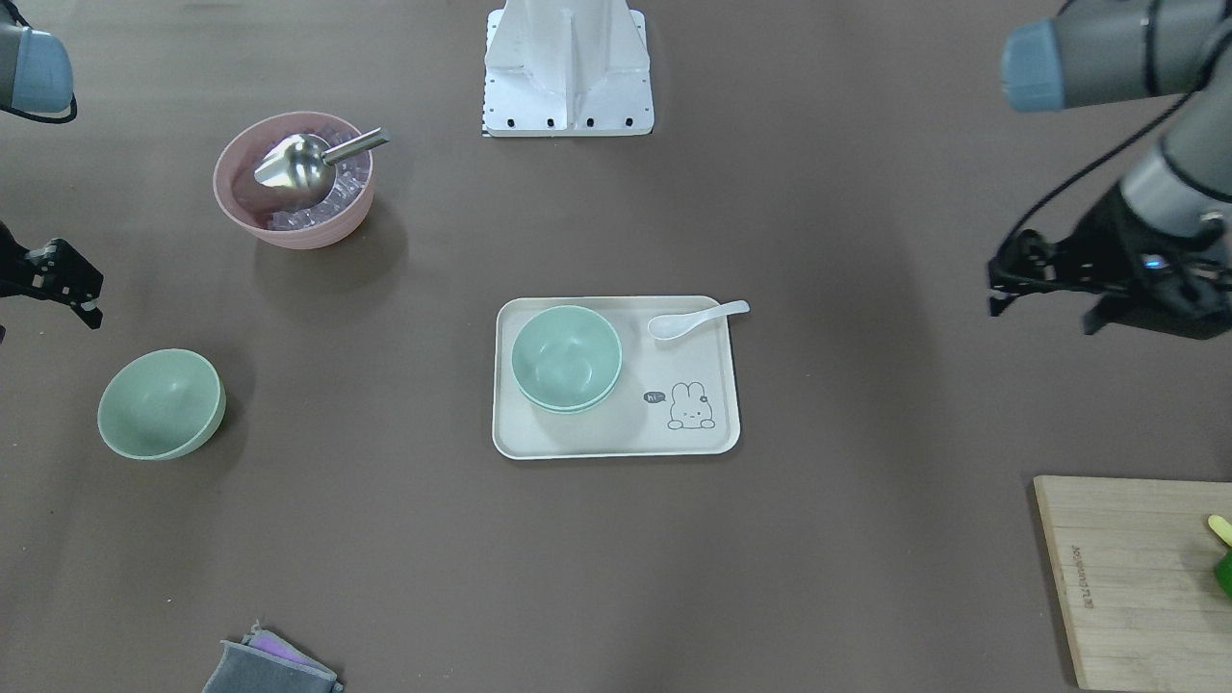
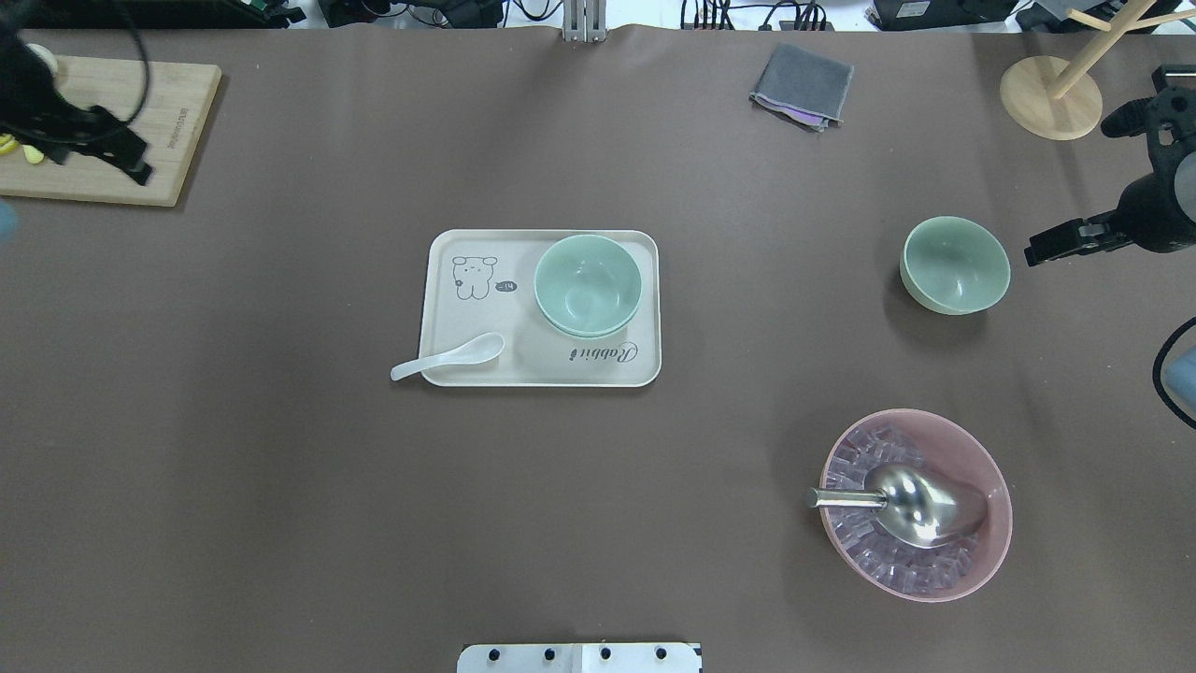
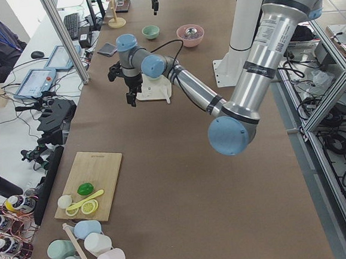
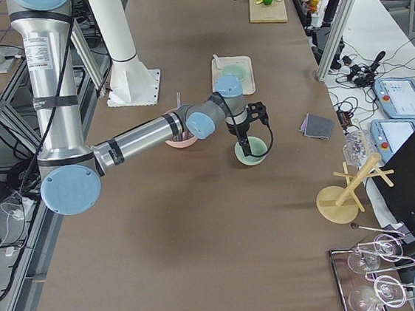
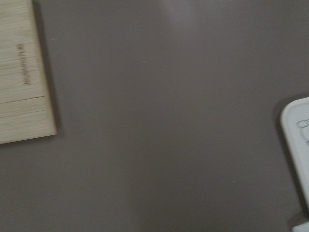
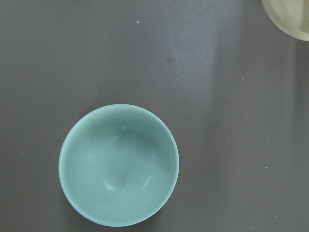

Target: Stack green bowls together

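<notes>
Right gripper (image 2: 1039,250) hangs above the table well out to the robot's right of the tray (image 2: 523,366), just beside the lone green bowl (image 2: 955,264). Its wrist camera looks straight down into that bowl, which stands upright on the brown table. Its fingers are spread wide open. Left gripper (image 2: 131,166) hangs well to the tray's left, toward the cutting board (image 2: 112,121), and its fingers are wide open too. On the tray, in the half toward the robot's right, the other two green bowls (image 2: 588,285) sit nested, one inside the other, rims nearly level. A white spoon (image 2: 448,357) lies across the tray's near-left corner, its handle sticking out over the rim. Nearer the robot than the tray, and to its right, stands a pink bowl (image 2: 972,449) of clear ice cubes with a metal scoop (image 2: 920,505) in it. A folded grey cloth (image 2: 802,84) lies beyond the tray, to its right
</notes>
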Controlling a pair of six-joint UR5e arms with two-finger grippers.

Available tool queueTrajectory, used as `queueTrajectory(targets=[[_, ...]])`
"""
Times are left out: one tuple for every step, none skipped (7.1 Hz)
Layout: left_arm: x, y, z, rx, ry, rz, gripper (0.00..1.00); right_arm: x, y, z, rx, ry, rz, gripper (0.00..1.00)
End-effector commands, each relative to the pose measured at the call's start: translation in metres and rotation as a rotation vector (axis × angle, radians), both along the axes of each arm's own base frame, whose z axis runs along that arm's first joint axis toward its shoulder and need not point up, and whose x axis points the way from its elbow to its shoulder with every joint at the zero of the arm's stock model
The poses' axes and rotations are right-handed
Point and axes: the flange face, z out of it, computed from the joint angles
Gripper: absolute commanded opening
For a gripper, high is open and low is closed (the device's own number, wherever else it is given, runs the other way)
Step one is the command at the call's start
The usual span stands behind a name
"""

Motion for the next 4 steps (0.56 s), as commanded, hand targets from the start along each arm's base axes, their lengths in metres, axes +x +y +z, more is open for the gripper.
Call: queueTrajectory(targets=[[-0.126, 0.021, 0.137, -0.077, -0.04, -0.008, 0.98, -0.001, -0.002, 0.014, -0.026, 0.014, -0.001, 1.0], [-0.148, 0.022, 0.17, -0.101, -0.052, 0.015, 0.98, -0.002, -0.003, 0.018, -0.033, 0.016, 0.0, 1.0], [-0.186, 0.028, 0.198, -0.152, -0.057, -0.033, 0.98, -0.002, -0.003, 0.018, -0.039, 0.013, 0.008, 1.0], [-0.21, 0.061, 0.228, -0.183, -0.054, -0.06, 0.98, -0.004, -0.003, 0.019, -0.053, 0.014, 0.016, 1.0]])
